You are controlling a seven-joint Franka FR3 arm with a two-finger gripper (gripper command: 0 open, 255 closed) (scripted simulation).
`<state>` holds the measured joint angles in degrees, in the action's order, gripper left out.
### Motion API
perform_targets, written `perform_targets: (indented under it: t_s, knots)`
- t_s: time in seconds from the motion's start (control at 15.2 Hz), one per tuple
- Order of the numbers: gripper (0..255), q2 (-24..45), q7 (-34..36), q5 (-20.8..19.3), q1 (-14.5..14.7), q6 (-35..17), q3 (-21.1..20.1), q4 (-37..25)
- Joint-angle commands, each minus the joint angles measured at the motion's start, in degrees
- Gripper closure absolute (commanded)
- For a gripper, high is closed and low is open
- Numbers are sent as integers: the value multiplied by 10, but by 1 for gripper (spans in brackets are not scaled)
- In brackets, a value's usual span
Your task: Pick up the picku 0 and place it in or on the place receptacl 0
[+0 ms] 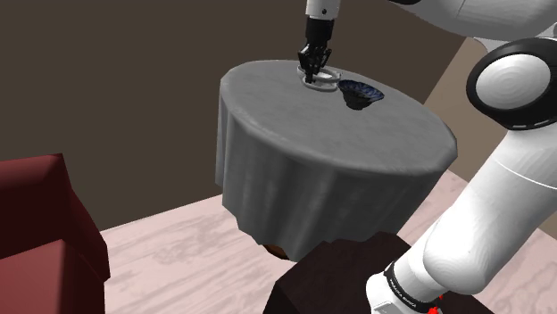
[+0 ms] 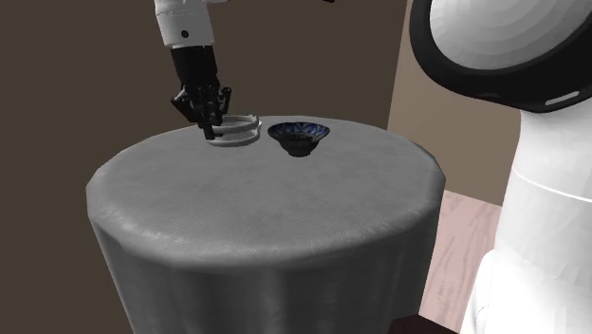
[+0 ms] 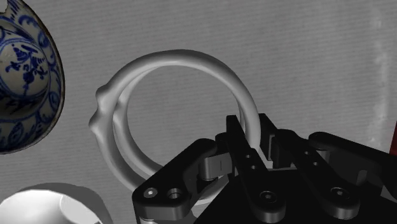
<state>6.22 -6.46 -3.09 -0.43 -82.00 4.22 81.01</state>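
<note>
A pale grey ring [image 1: 319, 80] lies flat on the round, grey-clothed table [image 1: 312, 152], near its far edge. My gripper [image 1: 312, 70] comes straight down onto the ring's rim. In the wrist view the two black fingers [image 3: 236, 143] clasp the ring's band [image 3: 172, 60] between them, so the gripper [image 3: 262, 149] is shut on it. A blue-and-white patterned bowl [image 1: 359, 94] stands upright beside the ring, a short gap apart. In the second exterior view the gripper [image 2: 211, 128] is at the ring [image 2: 237, 130], with the bowl [image 2: 299, 136] to the ring's right.
The grey cloth [image 2: 266, 209] hangs down all round the table. A dark red armchair [image 1: 36, 223] stands on the pale wood floor [image 1: 178, 250] at the shoulder view's lower left. The arm's white body [image 1: 509, 134] rises from a dark stand [image 1: 339, 276].
</note>
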Motion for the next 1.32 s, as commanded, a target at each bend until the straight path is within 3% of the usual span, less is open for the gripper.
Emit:
perform_targets:
  t_s: [0.0, 0.59, 1.25]
  knots:
    - [255, 6, 0, 0, 0, 17, 0, -23]
    - [255, 44, -6, 2, -1, 100, 1, -144]
    - [255, 39, -145, 0, -84, 93, 56, -141]
